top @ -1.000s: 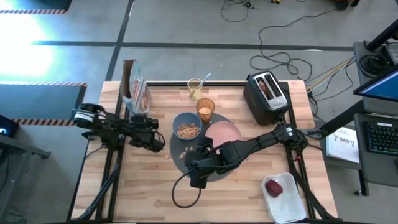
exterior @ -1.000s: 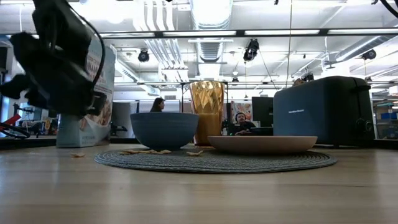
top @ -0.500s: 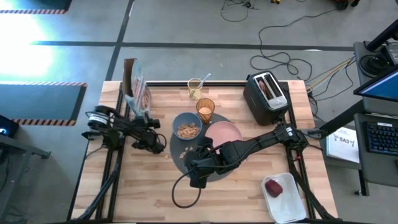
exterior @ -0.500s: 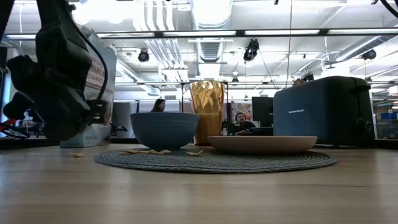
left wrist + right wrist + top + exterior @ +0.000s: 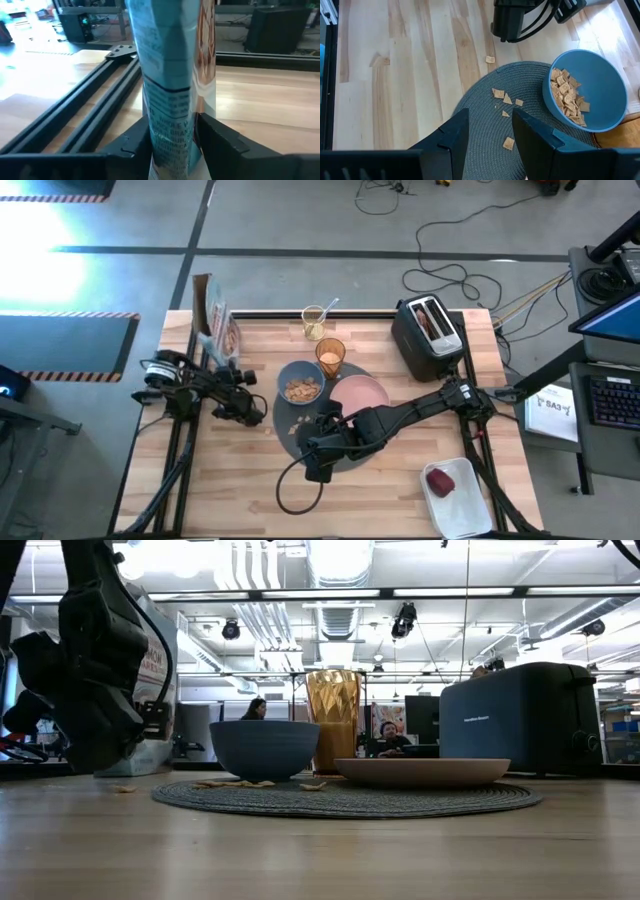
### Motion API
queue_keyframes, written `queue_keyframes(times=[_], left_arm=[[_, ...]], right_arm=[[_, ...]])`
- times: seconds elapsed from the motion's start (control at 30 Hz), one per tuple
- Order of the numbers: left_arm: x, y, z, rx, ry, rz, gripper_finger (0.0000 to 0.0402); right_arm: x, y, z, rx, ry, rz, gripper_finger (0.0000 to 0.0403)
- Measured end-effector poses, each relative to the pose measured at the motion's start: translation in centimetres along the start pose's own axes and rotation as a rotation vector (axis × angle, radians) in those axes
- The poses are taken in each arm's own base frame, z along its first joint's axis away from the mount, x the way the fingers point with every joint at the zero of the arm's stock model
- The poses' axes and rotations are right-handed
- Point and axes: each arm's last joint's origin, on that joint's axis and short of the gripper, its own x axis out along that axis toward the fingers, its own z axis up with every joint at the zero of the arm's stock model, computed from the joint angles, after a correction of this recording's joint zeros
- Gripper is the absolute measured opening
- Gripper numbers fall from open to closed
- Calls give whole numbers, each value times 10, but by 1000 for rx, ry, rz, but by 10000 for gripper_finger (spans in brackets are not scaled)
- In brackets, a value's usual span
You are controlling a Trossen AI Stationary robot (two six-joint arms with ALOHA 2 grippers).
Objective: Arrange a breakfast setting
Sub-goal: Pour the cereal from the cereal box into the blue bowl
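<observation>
We see the left jaws [image 5: 172,145] closed on the lower part of a cereal bag [image 5: 172,75], one dark finger pressing on each side of it. In the high view this bag [image 5: 218,330] stands upright near the left edge of the counter [image 5: 240,480], and the left gripper [image 5: 228,375] reaches it from the near side.

The right jaws [image 5: 490,130] stand a little apart and hold nothing; below them we see the round dark-grey mat [image 5: 485,125] with some loose cereal pieces [image 5: 506,99] on it. In the high view the right gripper [image 5: 322,442] hovers over the near part of the mat [image 5: 290,430].

On the mat, the blue bowl [image 5: 300,383] contains cereal. The pink plate [image 5: 358,393] lies just beside it and carries nothing. The amber tumbler [image 5: 330,357] stands behind them, at the mat's far edge, filled with an orange drink. A small clear cup [image 5: 314,322] with a spoon in it stands farther back.

The black toaster [image 5: 428,335] holds a toast slice [image 5: 428,322] in its slot. The white tray [image 5: 462,505], at the near right corner, holds the red apple [image 5: 440,481].
</observation>
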Motion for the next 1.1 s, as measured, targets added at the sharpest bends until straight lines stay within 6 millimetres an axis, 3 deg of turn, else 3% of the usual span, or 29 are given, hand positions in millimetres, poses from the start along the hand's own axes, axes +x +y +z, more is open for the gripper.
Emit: queue_keyframes(times=[0.7, 0.83, 1.1], left_arm=[[28, 16, 7, 75, -24, 175, 141], [26, 16, 7, 85, -23, 167, 141], [5, 16, 5, 110, 31, 86, 141]], right_arm=[[0, 0, 0, 0, -1, 0, 141], [0, 0, 0, 0, -1, 0, 141], [0, 0, 0, 0, -1, 0, 141]])
